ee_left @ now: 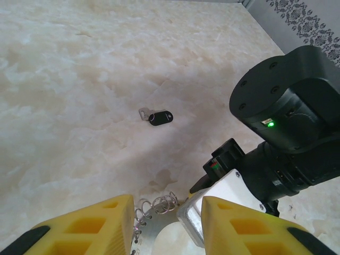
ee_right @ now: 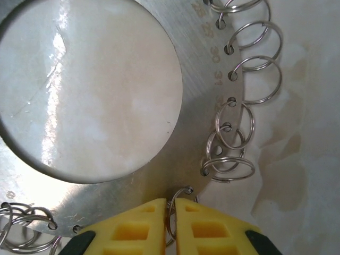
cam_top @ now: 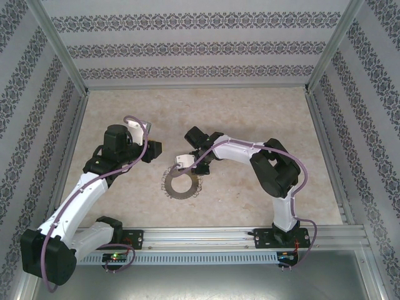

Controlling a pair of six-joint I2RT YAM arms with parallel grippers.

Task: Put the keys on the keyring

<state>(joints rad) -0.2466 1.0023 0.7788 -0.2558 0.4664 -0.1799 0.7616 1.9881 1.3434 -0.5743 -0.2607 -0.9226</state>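
Note:
A flat silver disc (cam_top: 194, 186) with a round hole lies mid-table, and several wire keyrings (ee_right: 234, 127) hang from the numbered holes round its rim. My right gripper (ee_right: 171, 215) is low over the disc's rim, shut on one keyring that stands upright between its yellow pads (ee_right: 138, 228). In the top view the right gripper (cam_top: 183, 164) is at the disc's far edge. My left gripper (ee_left: 167, 206) hovers just left of the disc, jaws apart, holding nothing. One of the keys (ee_left: 158, 117), small with a black head, lies flat on the table beyond the disc.
The table (cam_top: 262, 119) is pale marbled stone, walled on three sides by patterned panels (cam_top: 200, 44). The right arm's black wrist (ee_left: 287, 127) stands close to the left gripper's right finger. A metal rail (cam_top: 206, 236) runs along the near edge.

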